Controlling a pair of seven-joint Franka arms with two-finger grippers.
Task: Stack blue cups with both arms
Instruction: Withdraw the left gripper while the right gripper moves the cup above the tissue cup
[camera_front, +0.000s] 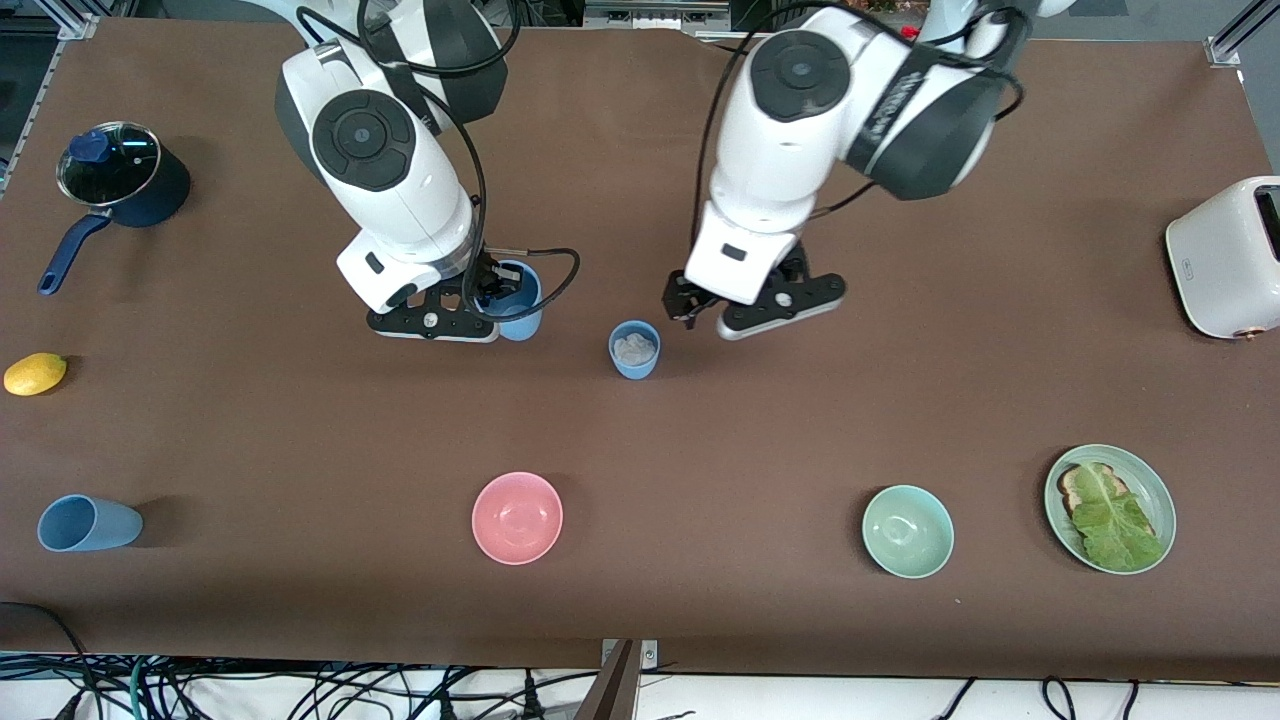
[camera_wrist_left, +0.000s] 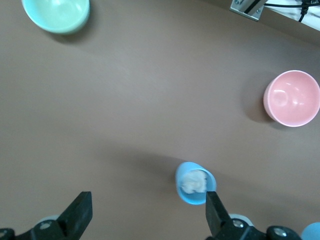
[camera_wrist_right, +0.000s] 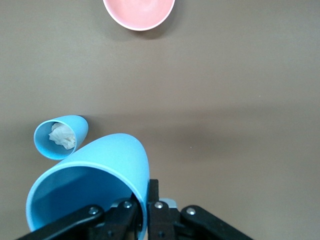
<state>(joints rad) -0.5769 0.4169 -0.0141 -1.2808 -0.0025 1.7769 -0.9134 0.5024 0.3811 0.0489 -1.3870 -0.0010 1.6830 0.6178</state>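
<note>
Pinching one blue cup (camera_front: 520, 305) by its rim, the right gripper (camera_front: 478, 300) holds it upright off the table – ready to nest – beside the standing cup (camera_front: 634, 349) with a white wad inside, while the left gripper (camera_front: 700, 305) hovers spread wide by that cup.

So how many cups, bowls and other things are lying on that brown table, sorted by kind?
Blue cups: 3 – one held, one with white stuff inside, one on its side
Bowls: 2 – pink, pale green
Plate with toast and lettuce: 1
Pot with lid: 1
Lemon: 1
Toaster: 1
Total: 9
</note>
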